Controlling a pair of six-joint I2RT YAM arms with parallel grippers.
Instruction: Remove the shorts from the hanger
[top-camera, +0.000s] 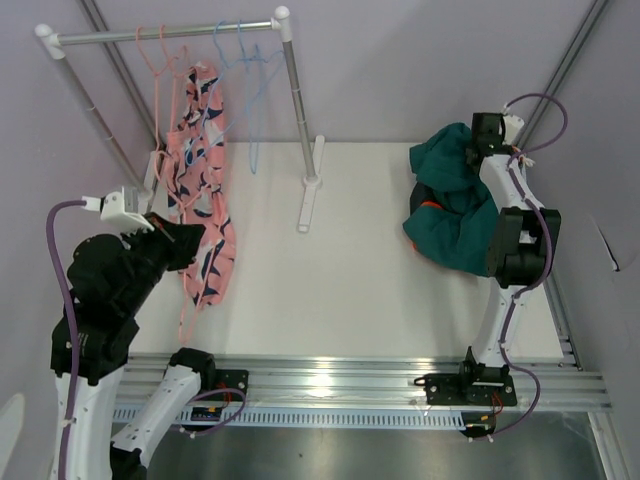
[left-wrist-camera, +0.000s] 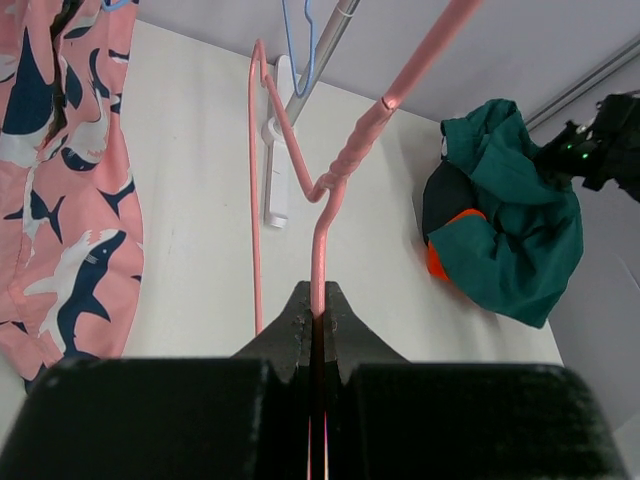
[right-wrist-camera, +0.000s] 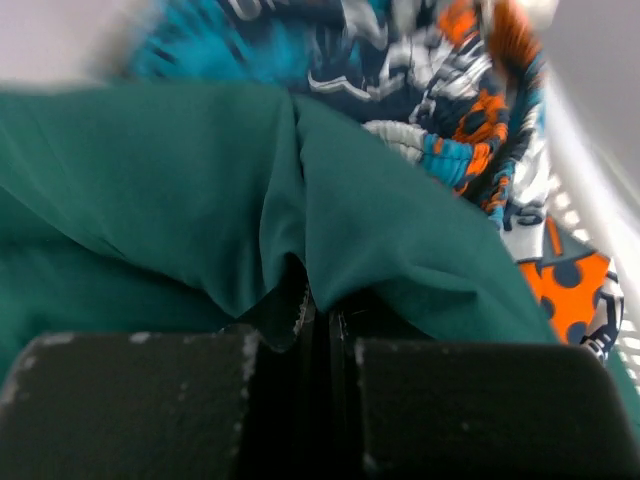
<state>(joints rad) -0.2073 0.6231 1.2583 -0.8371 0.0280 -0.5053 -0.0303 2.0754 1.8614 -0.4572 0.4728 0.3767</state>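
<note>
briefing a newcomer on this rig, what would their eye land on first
The pink shark-print shorts hanging from the rail at back left stand out first, with the left jaws shut on a pink hanger beside them. Next comes the heap of teal green shorts at the right edge of the table, with orange cloth peeking out and the right jaws shut on a teal fold.

Standing far left on white table: clothes rack. Hanging from its bar: blue wire hangers. Running along near edge: aluminium rail.
</note>
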